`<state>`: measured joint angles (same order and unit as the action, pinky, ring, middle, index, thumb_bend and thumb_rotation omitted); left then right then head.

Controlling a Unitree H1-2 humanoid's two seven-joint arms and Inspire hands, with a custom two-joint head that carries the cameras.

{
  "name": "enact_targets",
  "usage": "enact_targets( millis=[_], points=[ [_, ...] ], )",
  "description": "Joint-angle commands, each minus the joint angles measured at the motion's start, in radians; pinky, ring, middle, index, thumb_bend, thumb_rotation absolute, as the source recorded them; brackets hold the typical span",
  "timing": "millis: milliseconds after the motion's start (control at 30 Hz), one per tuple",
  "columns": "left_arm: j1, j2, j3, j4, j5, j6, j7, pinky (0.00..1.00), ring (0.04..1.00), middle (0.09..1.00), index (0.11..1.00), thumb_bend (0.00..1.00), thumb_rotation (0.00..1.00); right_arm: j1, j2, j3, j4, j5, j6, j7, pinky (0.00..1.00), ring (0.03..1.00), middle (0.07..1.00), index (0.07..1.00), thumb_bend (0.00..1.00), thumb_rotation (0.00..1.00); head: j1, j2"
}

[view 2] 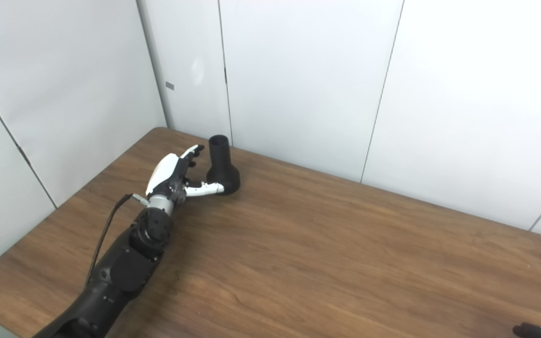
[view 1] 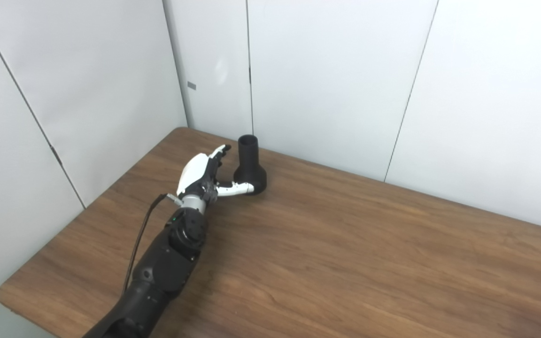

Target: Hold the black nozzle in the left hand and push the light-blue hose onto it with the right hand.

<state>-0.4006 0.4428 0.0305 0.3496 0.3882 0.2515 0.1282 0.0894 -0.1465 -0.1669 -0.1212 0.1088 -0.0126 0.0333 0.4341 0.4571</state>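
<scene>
The left hand (view 1: 203,174) is spread wide and holds nothing: its fingers (view 1: 218,154) reach up just beside the neck of the black nozzle (view 1: 250,164), while its thumb (view 1: 237,188) lies low against the flared base on the near side. The nozzle stands upright on its wide end, directly ahead of the palm, narrow opening up. To grasp well, I would judge the hand should slide further forward so the neck sits deep between fingers and thumb, then close around the neck rather than the flare, leaving the top opening free for the hose; pushing sideways first could tip it. The light-blue hose is not visible. Only a dark sliver of the right hand (view 2: 531,331) shows at the bottom corner, too little to tell its state. The wooden table (view 1: 345,263) is smooth, with white wall panels (view 1: 336,80) close beyond the hand.
</scene>
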Motion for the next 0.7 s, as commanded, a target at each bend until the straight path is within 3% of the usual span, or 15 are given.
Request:
enact_targets(
  millis=[0,167,300,467,667],
  points=[
    [-0.003,0.002,-0.022,0.032,-0.027,0.021,-0.069,0.76,0.868,0.925,0.938,1.00,0.38,0.011,-0.008,-0.007,-0.024,0.003,0.002,-0.002,0.50,0.628,0.667,0.621,0.30,0.57,-0.007,0.002],
    [-0.007,0.007,-0.020,0.079,-0.085,-0.065,-0.106,0.75,0.840,0.890,0.923,1.00,0.33,0.018,-0.011,-0.004,-0.037,-0.010,0.008,-0.003,0.50,0.626,0.667,0.627,0.30,0.57,-0.012,0.006],
    [-0.015,0.001,-0.008,0.146,-0.148,-0.156,-0.122,0.76,0.858,0.925,0.939,1.00,0.25,0.022,-0.010,-0.007,-0.046,-0.007,0.013,-0.003,0.51,0.629,0.673,0.629,0.30,0.57,-0.017,0.007],
    [-0.024,0.003,-0.025,0.191,-0.156,-0.186,-0.127,0.79,0.873,0.924,0.943,1.00,0.22,0.029,-0.009,-0.010,-0.058,0.000,0.021,-0.004,0.50,0.622,0.668,0.625,0.28,0.55,-0.024,0.010],
    [-0.028,0.027,-0.088,0.190,-0.104,-0.170,-0.124,0.78,0.856,0.903,0.912,1.00,0.24,0.035,-0.009,-0.011,-0.069,0.001,0.027,-0.004,0.51,0.636,0.673,0.627,0.28,0.53,-0.031,0.014]
  ],
)
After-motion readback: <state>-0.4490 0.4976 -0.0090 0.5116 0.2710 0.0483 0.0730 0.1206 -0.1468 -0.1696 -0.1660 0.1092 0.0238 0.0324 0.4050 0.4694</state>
